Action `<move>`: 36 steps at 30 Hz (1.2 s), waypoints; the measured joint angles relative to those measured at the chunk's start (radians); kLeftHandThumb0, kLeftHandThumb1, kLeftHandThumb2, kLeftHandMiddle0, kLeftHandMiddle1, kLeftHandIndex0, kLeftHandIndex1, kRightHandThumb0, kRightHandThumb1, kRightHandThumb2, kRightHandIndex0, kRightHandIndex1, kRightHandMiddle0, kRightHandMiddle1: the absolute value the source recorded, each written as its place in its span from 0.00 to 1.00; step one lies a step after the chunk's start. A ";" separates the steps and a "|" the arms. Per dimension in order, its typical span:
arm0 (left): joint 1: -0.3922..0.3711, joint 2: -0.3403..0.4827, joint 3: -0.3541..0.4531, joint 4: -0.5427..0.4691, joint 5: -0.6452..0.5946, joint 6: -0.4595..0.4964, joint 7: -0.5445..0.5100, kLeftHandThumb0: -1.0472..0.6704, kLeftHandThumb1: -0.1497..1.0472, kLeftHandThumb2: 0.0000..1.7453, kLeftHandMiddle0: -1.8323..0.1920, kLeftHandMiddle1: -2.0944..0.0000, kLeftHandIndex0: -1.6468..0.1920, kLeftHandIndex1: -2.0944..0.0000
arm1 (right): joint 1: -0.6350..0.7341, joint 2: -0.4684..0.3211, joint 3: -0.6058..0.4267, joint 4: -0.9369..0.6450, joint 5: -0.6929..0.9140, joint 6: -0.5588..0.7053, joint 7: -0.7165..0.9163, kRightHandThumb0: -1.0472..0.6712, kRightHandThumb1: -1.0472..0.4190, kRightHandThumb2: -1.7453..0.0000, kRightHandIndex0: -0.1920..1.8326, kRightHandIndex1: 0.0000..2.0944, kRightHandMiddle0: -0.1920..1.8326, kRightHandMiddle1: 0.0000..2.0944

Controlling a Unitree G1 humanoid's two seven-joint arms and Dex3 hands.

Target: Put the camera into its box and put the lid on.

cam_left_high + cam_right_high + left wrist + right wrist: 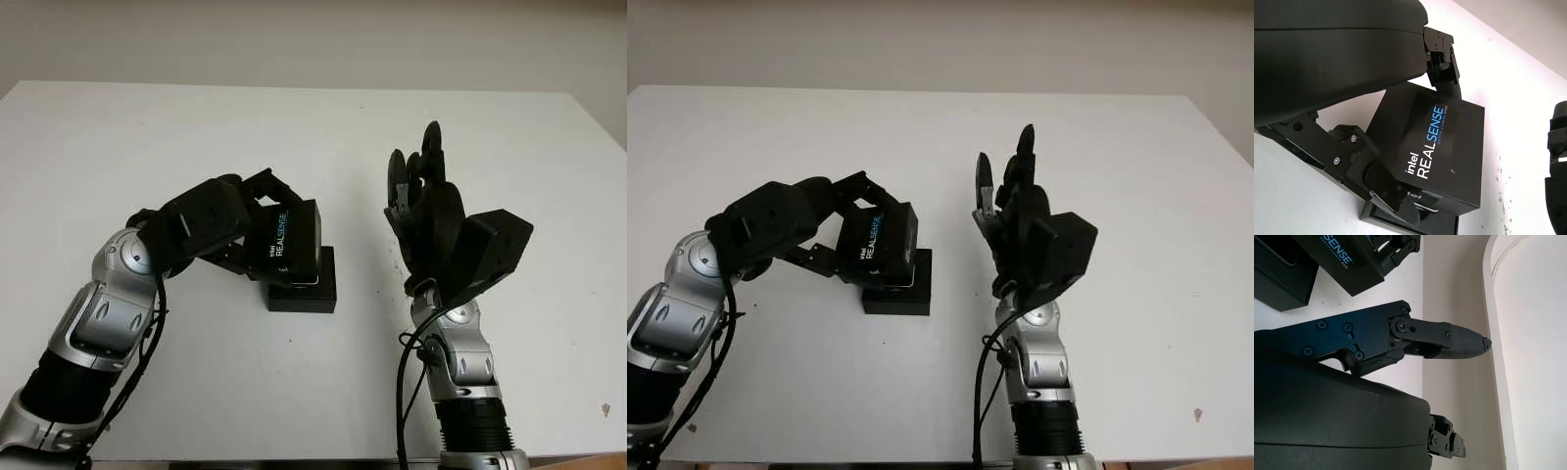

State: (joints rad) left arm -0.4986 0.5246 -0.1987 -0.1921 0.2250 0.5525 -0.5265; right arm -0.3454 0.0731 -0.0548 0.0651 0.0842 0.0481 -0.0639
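A black lid (290, 238) printed "Intel RealSense" hangs tilted over the back part of the black box base (306, 292), which sits on the white table. My left hand (257, 225) is shut on the lid, with fingers (1442, 63) clamping it from two opposite edges. The lid covers the inside of the box, so what lies in it is hidden. In the left wrist view the lid (1442, 147) sits just above the box base (1422, 226). To the right of the box my right hand (416, 164) is raised above the table, open and apart from the lid (1344, 259).
The white table (176, 127) stretches wide behind and to both sides of the box. Its front edge runs near the arms at the bottom, and its right edge (598, 117) slants away at the far right.
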 measured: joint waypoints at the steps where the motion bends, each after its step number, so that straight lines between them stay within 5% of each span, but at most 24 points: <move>1: 0.000 -0.003 -0.002 0.000 -0.001 0.006 -0.004 0.49 0.91 0.03 0.66 0.22 0.73 0.25 | 0.000 0.001 0.000 0.001 0.000 0.000 -0.001 0.23 0.00 0.72 0.00 0.00 0.00 0.00; 36: 0.019 -0.013 -0.081 -0.029 0.073 0.039 -0.046 0.52 0.90 0.03 0.61 0.19 0.75 0.22 | 0.000 0.010 0.007 0.026 -0.001 -0.012 -0.040 0.23 0.00 0.74 0.00 0.00 0.00 0.01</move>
State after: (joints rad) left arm -0.4799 0.5111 -0.2792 -0.2212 0.2978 0.5911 -0.5721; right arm -0.3454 0.0834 -0.0482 0.0912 0.0832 0.0363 -0.1043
